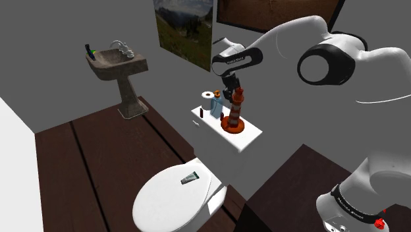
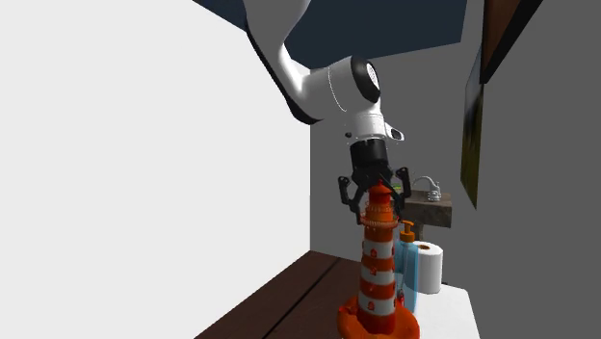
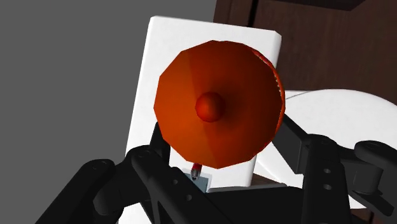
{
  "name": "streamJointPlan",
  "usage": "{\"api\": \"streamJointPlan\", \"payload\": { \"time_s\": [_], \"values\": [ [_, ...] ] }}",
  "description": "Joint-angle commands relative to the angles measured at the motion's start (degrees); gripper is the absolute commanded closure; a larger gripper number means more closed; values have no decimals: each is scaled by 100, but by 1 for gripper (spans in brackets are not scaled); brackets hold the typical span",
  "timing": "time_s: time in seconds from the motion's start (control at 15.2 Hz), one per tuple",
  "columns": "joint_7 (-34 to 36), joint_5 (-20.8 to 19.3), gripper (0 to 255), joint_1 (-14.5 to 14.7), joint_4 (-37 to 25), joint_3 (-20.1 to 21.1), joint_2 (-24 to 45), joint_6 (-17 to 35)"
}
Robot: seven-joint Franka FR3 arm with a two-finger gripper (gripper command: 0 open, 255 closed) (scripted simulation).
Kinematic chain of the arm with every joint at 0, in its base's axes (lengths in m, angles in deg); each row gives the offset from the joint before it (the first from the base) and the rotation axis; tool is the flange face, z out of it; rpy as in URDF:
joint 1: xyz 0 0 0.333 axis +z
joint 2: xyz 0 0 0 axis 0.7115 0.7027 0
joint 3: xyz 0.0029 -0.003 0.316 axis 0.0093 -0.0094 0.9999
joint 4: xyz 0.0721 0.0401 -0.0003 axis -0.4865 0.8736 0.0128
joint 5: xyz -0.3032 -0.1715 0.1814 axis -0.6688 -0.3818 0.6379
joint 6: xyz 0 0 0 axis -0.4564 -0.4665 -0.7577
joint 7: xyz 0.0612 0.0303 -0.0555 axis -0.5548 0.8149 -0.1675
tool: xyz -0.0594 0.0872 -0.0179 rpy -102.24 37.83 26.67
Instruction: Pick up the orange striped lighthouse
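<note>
The orange and white striped lighthouse (image 1: 234,113) (image 2: 378,272) stands upright on the white toilet tank lid (image 1: 209,124) (image 2: 453,310). My black gripper (image 1: 233,88) (image 2: 379,196) hangs straight above it, lowered over its top. The fingers stand apart on either side of the lantern, open, and I see no clasp on it. In the wrist view I look straight down on the lighthouse's orange cone roof (image 3: 216,105), with the gripper (image 3: 219,139) spread around it and the tank lid (image 3: 170,52) beneath.
A blue soap bottle (image 1: 216,106) (image 2: 408,262) and a toilet roll (image 1: 208,101) (image 2: 428,265) stand close behind the lighthouse. A small tube (image 1: 190,176) lies on the toilet's shut lid (image 1: 168,201). A pedestal sink (image 1: 117,66) is against the far wall, which is well away from the tank.
</note>
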Motion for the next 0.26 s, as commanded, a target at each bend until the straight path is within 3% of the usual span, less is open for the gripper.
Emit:
{"api": "streamJointPlan", "payload": {
  "time_s": [0.0, 0.2],
  "values": [
    [-32, 0, 255, -1, -34, -4, -84, -109],
    [-47, 1, 255, 1, -68, -5, -118, -175]
  ]
}}
